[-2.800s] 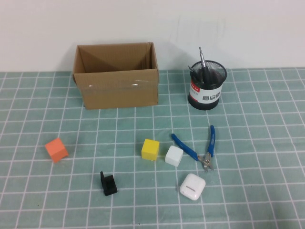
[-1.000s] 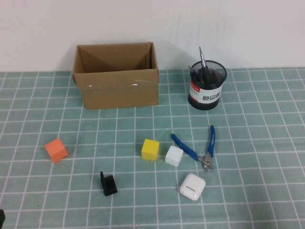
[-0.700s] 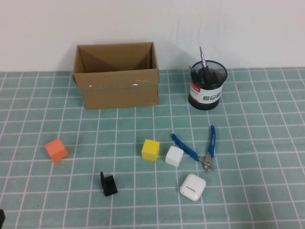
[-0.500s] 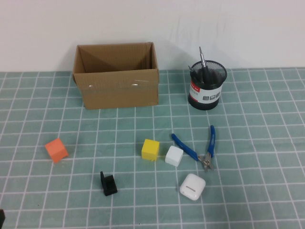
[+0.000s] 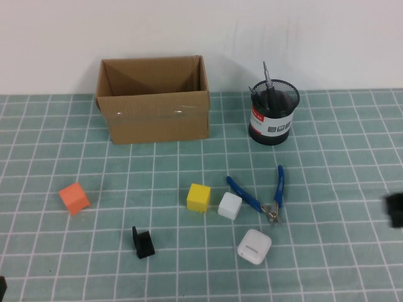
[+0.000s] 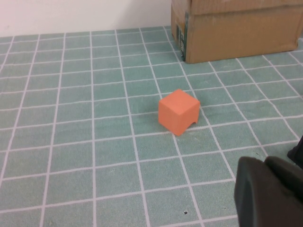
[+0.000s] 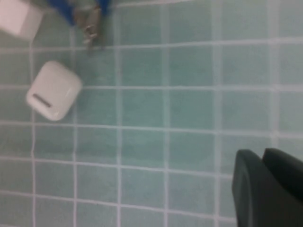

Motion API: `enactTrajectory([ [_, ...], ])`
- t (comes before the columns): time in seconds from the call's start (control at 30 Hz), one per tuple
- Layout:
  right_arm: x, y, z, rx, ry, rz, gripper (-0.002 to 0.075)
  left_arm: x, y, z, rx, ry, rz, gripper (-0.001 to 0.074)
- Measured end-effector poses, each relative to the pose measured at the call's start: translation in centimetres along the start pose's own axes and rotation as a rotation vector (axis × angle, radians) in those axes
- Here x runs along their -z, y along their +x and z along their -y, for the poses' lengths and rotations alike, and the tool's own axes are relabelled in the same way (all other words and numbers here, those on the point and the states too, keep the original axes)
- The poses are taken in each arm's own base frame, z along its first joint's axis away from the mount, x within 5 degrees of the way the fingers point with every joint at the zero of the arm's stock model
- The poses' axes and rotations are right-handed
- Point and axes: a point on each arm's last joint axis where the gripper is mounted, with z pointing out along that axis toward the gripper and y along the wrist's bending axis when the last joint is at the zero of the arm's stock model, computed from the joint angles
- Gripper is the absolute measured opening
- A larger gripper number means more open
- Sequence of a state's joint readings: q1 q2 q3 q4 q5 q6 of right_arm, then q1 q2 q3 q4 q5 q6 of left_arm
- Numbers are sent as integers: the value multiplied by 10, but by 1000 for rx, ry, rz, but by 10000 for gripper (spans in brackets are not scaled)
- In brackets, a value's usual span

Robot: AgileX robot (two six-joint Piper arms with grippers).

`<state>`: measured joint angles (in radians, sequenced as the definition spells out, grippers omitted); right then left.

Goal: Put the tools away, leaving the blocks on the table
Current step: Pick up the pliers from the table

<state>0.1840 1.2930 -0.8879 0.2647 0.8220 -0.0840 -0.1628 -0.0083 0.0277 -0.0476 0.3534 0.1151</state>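
Observation:
The blue-handled pliers lie flat on the teal grid table, right of the white block and yellow block. The orange block sits at the left and also shows in the left wrist view. A thin rod tool and a thick black handle stand in the black mesh cup. My left gripper is at the near left corner, shut and empty. My right gripper is at the right edge, shut and empty. The pliers' tips show in the right wrist view.
An open cardboard box stands at the back left. A small black L-shaped bracket lies near the front. A white rounded case sits just in front of the pliers and also shows in the right wrist view.
My right gripper has come into the high view at the right edge. My left gripper entered the near left corner earlier and stays there. No object has moved.

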Motion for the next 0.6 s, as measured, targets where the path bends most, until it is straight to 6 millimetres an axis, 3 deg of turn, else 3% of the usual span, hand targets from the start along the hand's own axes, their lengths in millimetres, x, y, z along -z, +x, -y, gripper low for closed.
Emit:
enactTrajectory([
  [0.3, -55, -66, -78, 420, -36, -96, 13, 0, 0, 0, 0, 0, 0, -3],
  [0.43, -72, -86, -95, 544, -53, -99, 88, 0, 0, 0, 0, 0, 0, -3],
  [0.6, -93, -113, -103, 570, -49, -71, 167, 0, 0, 0, 0, 0, 0, -3],
])
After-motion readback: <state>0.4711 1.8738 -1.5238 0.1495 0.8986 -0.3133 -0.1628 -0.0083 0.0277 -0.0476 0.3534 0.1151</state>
